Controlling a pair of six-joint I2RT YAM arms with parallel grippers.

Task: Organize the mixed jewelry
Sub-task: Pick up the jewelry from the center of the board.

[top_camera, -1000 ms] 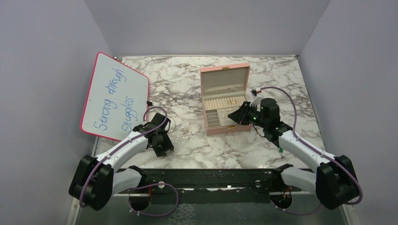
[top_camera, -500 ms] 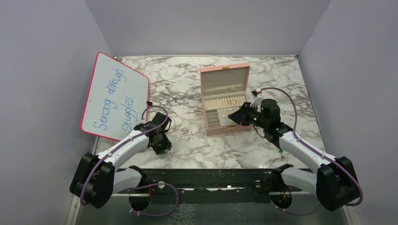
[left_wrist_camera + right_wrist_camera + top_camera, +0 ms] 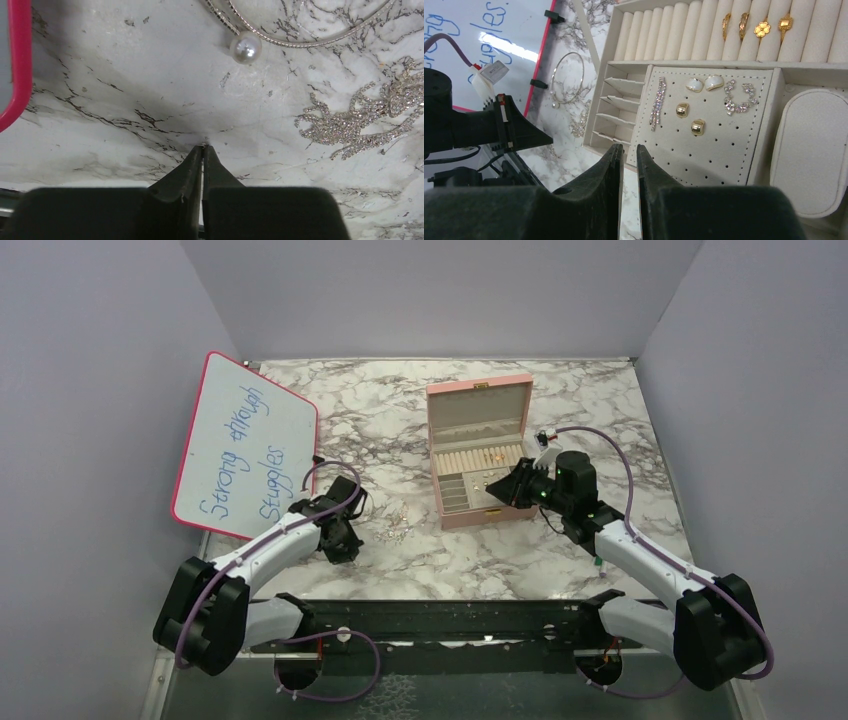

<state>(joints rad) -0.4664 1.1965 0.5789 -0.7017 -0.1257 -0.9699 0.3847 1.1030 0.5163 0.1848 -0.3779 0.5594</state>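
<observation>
Loose mixed jewelry [image 3: 395,530] lies on the marble left of the open pink box [image 3: 490,517]. The left wrist view shows a thin silver hoop [image 3: 300,44] with a pearl [image 3: 245,47] and sparkling rhinestone earrings [image 3: 360,120]. My left gripper [image 3: 204,146] is tip-down on bare marble near them, jaws pressed together; I cannot make out anything between the tips. My right gripper [image 3: 628,146] hovers at the box's front edge with a narrow empty gap. In the box sit gold rings [image 3: 762,27] on the rolls and earrings [image 3: 696,85] on the perforated pad.
A pink-framed whiteboard [image 3: 245,445] with blue writing leans against the left wall, its edge [image 3: 20,55] close to my left gripper. The box lid [image 3: 478,410] stands upright behind the trays. Walls enclose the table on three sides.
My left gripper's jaws have closed, and the gripper has shifted slightly up and to the left on the marble. The right arm has not moved.
</observation>
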